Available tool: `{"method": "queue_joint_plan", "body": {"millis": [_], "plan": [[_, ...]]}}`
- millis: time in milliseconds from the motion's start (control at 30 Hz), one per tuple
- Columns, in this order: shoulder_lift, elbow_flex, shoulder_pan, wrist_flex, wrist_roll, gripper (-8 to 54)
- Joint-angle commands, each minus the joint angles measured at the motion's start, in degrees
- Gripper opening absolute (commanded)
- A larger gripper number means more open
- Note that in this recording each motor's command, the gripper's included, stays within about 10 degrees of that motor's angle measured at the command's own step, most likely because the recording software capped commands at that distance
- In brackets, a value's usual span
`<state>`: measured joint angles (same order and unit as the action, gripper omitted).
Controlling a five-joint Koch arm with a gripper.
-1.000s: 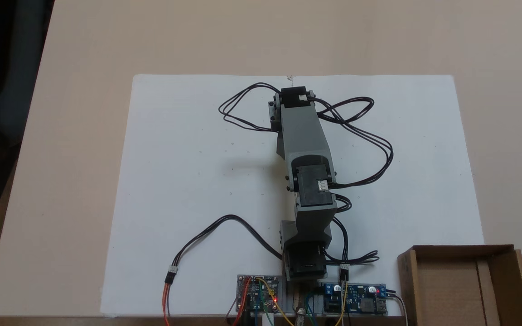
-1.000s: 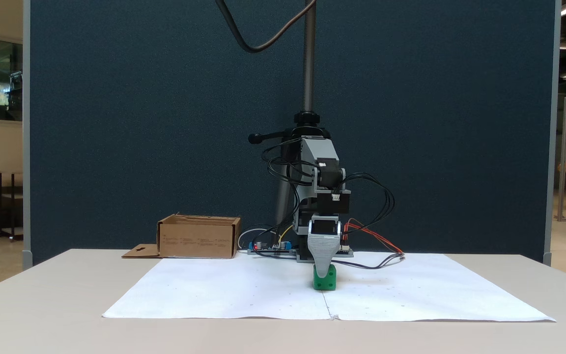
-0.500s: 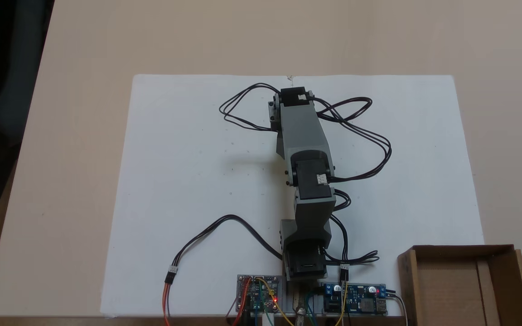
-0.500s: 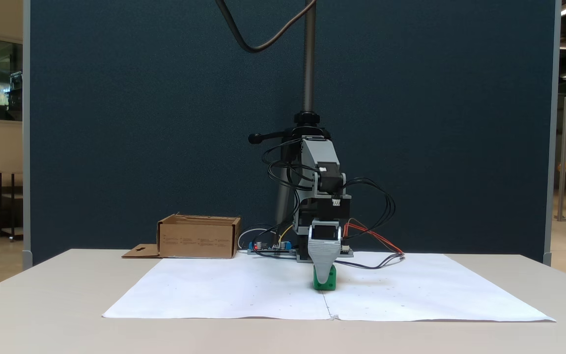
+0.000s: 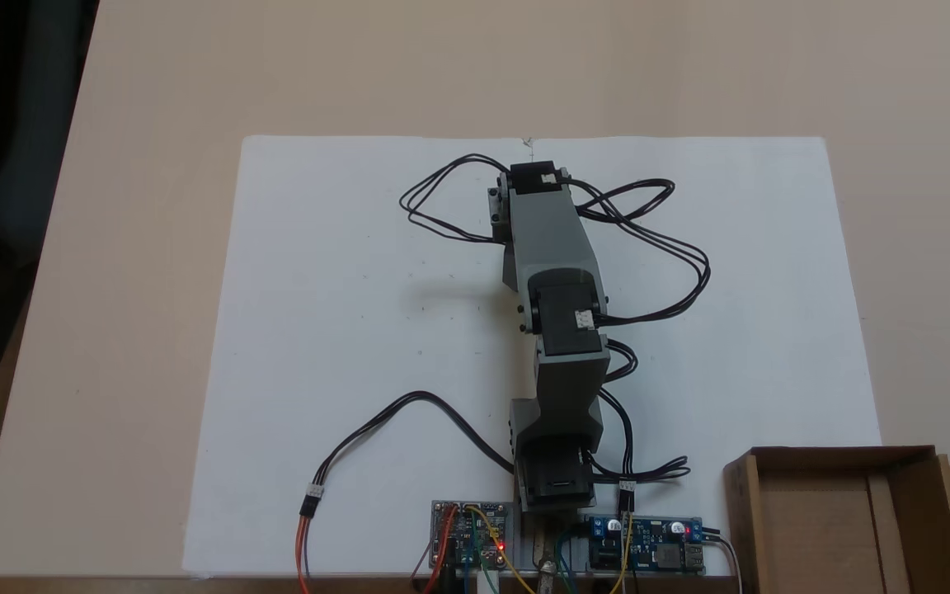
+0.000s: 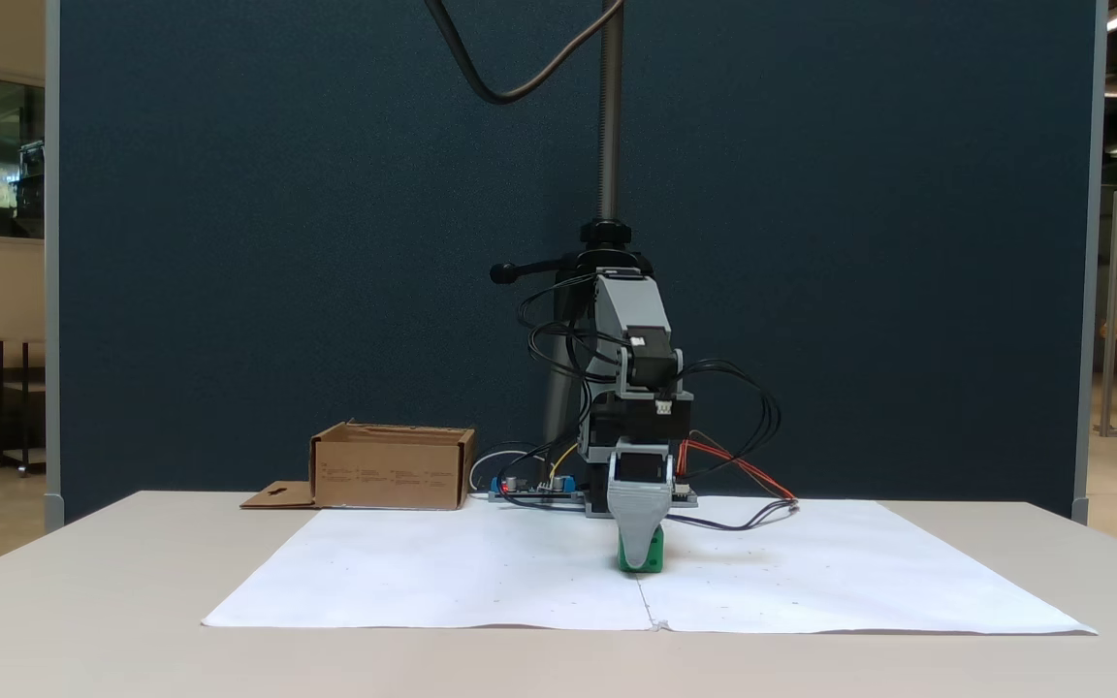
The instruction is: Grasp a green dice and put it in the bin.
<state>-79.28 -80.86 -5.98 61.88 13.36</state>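
Fixed views show that the gripper [image 6: 641, 555] has come lower over the green dice [image 6: 651, 557] at centre frame on the white paper [image 6: 481, 572], jaw opening impossible to tell, so grasping seems near, the bin [image 6: 392, 469] waiting left.

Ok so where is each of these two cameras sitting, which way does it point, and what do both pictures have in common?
A fixed view: above the table, looking straight down on the white paper; the arm shows from its base at the bottom edge outward.
A fixed view: low at table height, facing the arm's front and the blue partition; the gripper is down over the green dice.
Shared: both fixed views show the arm, the paper, and the bin beside the base.
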Motion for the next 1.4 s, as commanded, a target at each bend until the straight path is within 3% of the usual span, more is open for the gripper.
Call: {"method": "queue_joint_plan", "body": {"millis": [0,167,367,467,600,1100,1367], "plan": [[-1.3,0.7,-0.7,-0.7,2.8,38.8],[-0.7,0.6,-0.7,-1.0,2.9,38.8],[-0.7,0.1,-0.5,-2.0,2.9,31.2],[-0.7,-0.4,-0.4,-2.0,3.0,25.2],[-0.7,-0.8,-0.4,-2.0,3.0,12.4],[-3.1,-1.0,0.4,2.4,3.5,11.8],[-3.8,19.6,6.1,19.5,3.3,11.8]]}}
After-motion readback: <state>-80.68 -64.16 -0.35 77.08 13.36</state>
